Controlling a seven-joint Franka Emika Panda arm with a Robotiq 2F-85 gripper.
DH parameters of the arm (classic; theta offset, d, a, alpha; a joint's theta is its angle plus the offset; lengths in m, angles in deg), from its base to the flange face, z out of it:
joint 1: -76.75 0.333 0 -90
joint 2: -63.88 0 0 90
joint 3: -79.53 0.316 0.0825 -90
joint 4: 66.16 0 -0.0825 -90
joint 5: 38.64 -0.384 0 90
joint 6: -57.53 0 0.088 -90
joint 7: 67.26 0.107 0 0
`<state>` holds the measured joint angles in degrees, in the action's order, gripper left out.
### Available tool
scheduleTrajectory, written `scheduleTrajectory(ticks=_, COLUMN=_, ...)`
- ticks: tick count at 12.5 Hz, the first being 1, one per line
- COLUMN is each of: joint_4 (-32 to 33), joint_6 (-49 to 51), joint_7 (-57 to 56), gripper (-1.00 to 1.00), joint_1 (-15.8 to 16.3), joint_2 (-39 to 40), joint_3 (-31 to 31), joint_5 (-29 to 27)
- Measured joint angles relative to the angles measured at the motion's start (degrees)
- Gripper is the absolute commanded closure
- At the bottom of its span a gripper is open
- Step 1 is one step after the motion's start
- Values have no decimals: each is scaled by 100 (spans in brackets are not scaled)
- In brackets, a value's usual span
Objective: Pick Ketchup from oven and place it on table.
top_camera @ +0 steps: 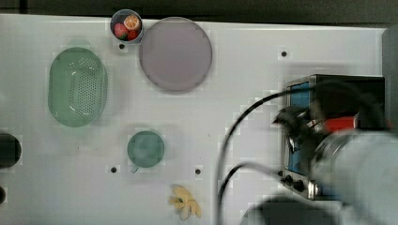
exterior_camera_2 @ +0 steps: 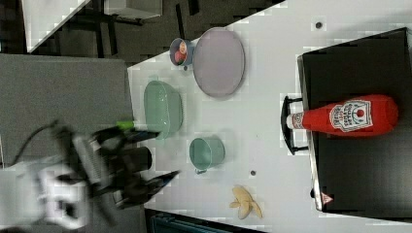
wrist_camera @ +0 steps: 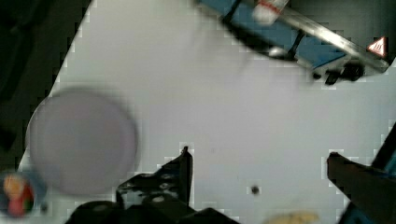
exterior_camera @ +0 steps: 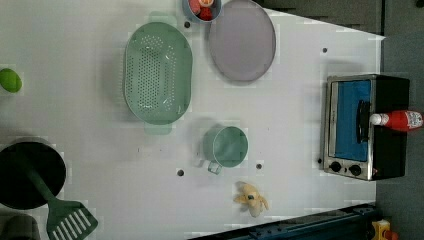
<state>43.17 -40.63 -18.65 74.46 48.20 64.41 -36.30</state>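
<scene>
Gaping wide and holding nothing, the gripper is hovering above the table beside the oven, whose roof is bearing the ketchup lying lengthwise.

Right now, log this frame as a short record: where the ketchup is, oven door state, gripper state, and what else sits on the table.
ketchup: lying on its side on top of the oven, white cap over the front edge
oven: door closed
gripper: open, empty, over bare table
task status: ketchup not yet grasped
other items: lilac plate, green colander, green cup, small bowl of fruit, banana peel
</scene>
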Motion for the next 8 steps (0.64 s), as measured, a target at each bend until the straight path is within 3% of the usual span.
scheduleTrajectory(ticks=5, joint_4=291, joint_6=-1189, joint_7=-19, gripper=-100, joint_1=-119, joint_2=1115, joint_3=-930, joint_5=-165)
scheduleTrajectory(ticks=8, joint_4=78, joint_6=-1676, joint_7=-22, gripper=-100, joint_1=-139, joint_2=1498, joint_3=-1346, joint_5=-63)
